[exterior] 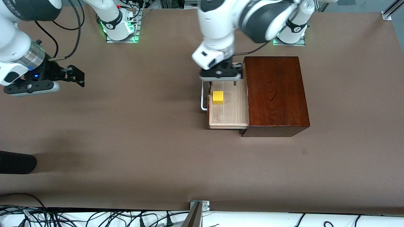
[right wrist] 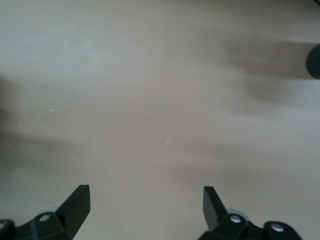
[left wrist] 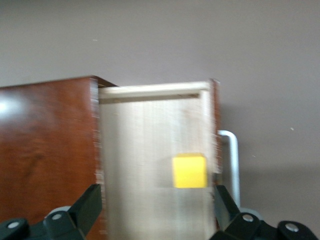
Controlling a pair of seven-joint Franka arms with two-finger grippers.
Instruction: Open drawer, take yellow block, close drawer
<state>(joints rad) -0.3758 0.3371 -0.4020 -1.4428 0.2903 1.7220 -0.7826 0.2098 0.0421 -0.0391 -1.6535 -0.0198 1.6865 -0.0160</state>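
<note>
The drawer [exterior: 228, 112] stands pulled out of the dark reddish-brown wooden box [exterior: 275, 94], toward the right arm's end of the table, and its pale wood inside shows. Its silver-grey bar handle [exterior: 203, 101] is on the drawer's front. The yellow block [exterior: 217, 97] sits in the drawer near the handle; the left wrist view shows this yellow block [left wrist: 189, 171] too. My left gripper [exterior: 222, 82] hangs open over the drawer's end farther from the front camera, holding nothing. My right gripper [exterior: 79, 76] waits open above bare table at the right arm's end.
A black rounded object [exterior: 15, 162] juts in at the table's edge at the right arm's end, nearer the front camera. Brown tabletop [exterior: 142, 135] spreads between the arms. Cables [exterior: 63, 217] lie along the near edge.
</note>
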